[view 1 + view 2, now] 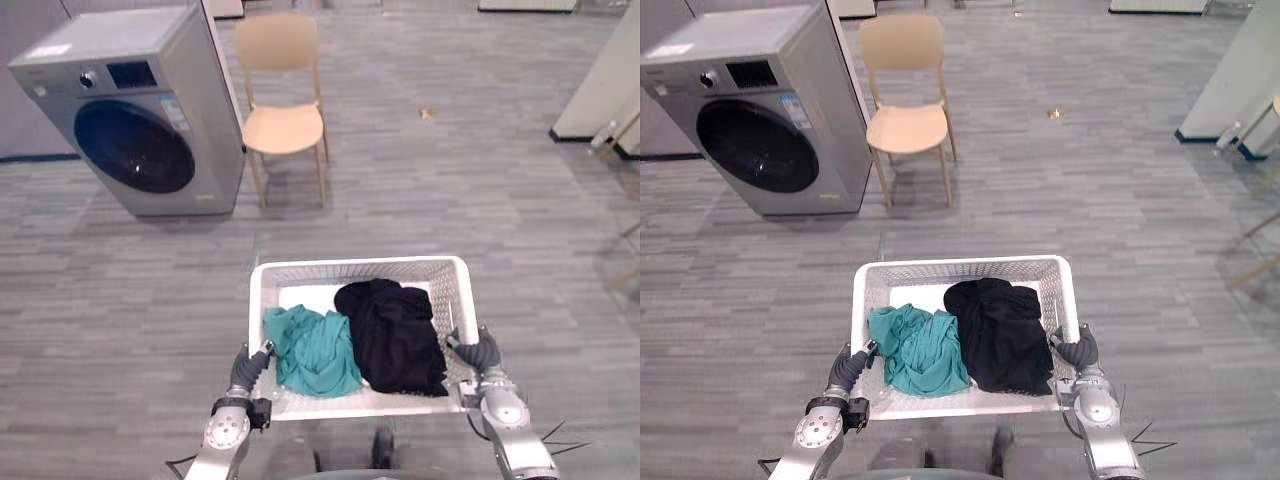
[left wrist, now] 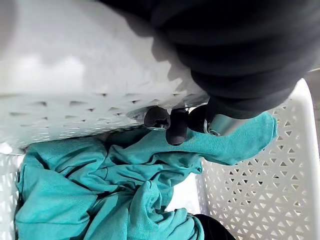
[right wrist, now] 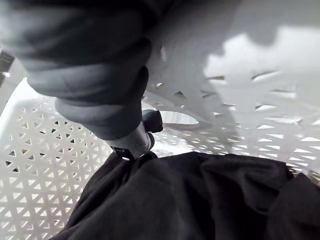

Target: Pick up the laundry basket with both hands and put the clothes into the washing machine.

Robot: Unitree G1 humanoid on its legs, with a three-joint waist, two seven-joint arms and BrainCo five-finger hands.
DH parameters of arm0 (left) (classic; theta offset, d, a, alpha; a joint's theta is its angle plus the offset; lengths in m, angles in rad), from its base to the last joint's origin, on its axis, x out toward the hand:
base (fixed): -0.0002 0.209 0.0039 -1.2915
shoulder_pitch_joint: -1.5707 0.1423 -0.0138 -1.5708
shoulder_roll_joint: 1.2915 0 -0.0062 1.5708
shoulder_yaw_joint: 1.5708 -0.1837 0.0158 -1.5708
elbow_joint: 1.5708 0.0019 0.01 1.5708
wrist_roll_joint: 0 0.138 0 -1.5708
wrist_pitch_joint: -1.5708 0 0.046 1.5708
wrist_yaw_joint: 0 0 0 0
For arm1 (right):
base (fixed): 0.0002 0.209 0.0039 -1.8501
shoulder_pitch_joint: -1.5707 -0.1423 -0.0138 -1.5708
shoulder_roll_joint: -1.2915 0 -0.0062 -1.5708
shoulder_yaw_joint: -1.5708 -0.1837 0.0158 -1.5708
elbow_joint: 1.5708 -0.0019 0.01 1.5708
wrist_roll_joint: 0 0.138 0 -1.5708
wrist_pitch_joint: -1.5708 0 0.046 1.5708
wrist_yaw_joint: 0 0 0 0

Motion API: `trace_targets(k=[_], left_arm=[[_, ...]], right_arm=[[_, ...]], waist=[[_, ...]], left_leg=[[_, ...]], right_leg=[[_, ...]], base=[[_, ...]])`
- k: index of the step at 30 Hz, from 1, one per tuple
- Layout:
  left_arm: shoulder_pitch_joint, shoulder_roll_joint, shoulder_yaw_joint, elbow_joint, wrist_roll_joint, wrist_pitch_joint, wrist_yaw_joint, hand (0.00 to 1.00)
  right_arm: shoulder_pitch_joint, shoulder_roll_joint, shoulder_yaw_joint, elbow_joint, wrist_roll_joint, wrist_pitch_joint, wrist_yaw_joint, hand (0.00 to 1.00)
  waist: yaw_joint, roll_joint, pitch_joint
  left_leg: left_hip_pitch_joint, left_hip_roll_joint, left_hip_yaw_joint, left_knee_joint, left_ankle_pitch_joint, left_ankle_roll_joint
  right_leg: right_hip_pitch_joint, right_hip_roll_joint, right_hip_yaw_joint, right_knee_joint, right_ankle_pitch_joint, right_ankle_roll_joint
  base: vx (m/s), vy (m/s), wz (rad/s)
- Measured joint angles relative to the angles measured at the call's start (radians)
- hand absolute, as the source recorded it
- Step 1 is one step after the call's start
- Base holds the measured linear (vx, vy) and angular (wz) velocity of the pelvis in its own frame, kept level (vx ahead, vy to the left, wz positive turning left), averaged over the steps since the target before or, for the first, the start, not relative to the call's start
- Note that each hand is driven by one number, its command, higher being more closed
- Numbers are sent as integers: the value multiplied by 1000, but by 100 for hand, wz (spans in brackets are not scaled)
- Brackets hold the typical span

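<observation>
The white laundry basket [image 1: 360, 266] sits between the two hands, well apart from the washing machine [image 1: 140, 110], with a teal garment [image 1: 315, 350] and a black garment [image 1: 395, 335] lying side by side inside it. The left hand [image 1: 250, 368] curls its dark fingertips [image 2: 175, 131] over the basket's left rim, and the right hand [image 1: 480, 354] hooks a finger [image 3: 151, 121] at the handle slot in the right wall. Both holds look shallow, so an uneven carry could tip the basket and spill the clothes, or a rim could slip off the fingertips. The machine's round door [image 1: 133, 146] appears closed, which would block loading, and the beige chair [image 1: 283, 90] just beside it narrows the approach. The thumbs show inside the basket walls, but how firmly each hand clamps is unclear. The basket hangs raised off the floor.
</observation>
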Motion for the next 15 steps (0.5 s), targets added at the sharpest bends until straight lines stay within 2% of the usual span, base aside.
trace_targets(k=[1,2,3,4,5,6,7,8,9,10,11,12,13,14,15], left_arm=[[0,-1,0,-1,0,0,0,100],[1,-2,0,-1,0,0,0,100],[7,-6,0,-6,1,0,0,100],[19,-4,9,-9,4,2,0,100],[19,-3,15,-11,6,7,2,100],[19,-4,16,-27,7,9,1,100],[19,-9,15,-32,8,12,1,100],[23,-15,15,-32,7,17,2,100],[27,-17,15,-34,6,18,2,100],[39,-10,16,-44,5,17,2,100],[38,-2,16,-44,5,18,2,100],[43,13,16,-45,5,20,2,100],[50,18,15,-45,5,20,2,100],[51,31,15,-46,5,20,2,100],[49,46,14,-46,5,19,2,100]], right_arm=[[-5,-3,0,2,6,0,0,100],[-7,-4,0,3,7,0,0,100],[-9,-5,1,14,12,0,0,100],[-22,4,6,55,13,-1,-3,100],[-31,17,9,77,14,1,-7,100],[-42,15,11,75,14,-1,-15,100],[-56,7,13,77,14,-1,-16,100],[-66,3,13,77,13,-1,-16,100],[-66,1,13,78,12,-1,-16,100],[-67,8,14,79,2,-1,-8,100],[-67,16,13,79,0,-1,-4,100],[-52,31,13,81,1,-1,-1,100],[-35,37,14,81,1,-2,1,100],[-16,42,20,81,1,-8,4,100],[-12,49,23,81,1,-9,4,100]], waist=[[2,-4,3],[2,-6,4],[4,3,0],[15,-4,-4],[19,-36,-11],[24,-39,-15],[30,-45,-16],[38,-48,-16],[51,-47,-17],[60,-47,-16],[56,-53,-12],[47,-65,-7],[41,-65,-7],[28,-65,-7],[13,-71,-8]], left_leg=[[-71,-32,-7,-199,2,-3],[-81,-44,-13,-295,12,-15],[-85,-58,-53,-562,79,-68],[-49,-79,-14,-628,201,-7],[-42,-104,2,-625,183,-19],[-64,-114,5,-568,139,46],[-69,-126,18,-521,93,79],[-47,-141,30,-506,64,99],[-21,-146,40,-515,45,102],[53,-158,51,-564,3,97],[90,-173,51,-584,-3,96],[185,-203,51,-646,-11,88],[256,-215,55,-703,-11,88],[343,-226,51,-780,-10,89],[392,-232,46,-822,-10,89]], right_leg=[[49,-40,9,-20,-30,42],[59,-56,12,-24,-44,59],[103,-75,23,-38,-76,100],[163,-100,48,-72,-96,127],[176,-126,69,-86,-95,128],[178,-124,75,-91,-65,115],[189,-143,74,-81,-40,138],[169,-164,90,-12,-32,157],[143,-176,106,65,-38,167],[51,-197,141,319,-54,222],[-2,-209,156,471,-48,243],[-87,-238,154,723,-60,222],[-140,-246,131,820,-81,187],[-214,-250,71,860,-119,142],[-288,-245,19,841,-152,121]], base=[[611,260,-21],[585,295,-16],[758,368,-22],[638,309,-22],[685,278,-12],[653,260,6],[875,378,7],[702,337,-4],[504,296,-33],[362,225,-32],[439,244,-20],[424,195,-2],[514,225,-3],[495,196,-7],[326,125,-2]])
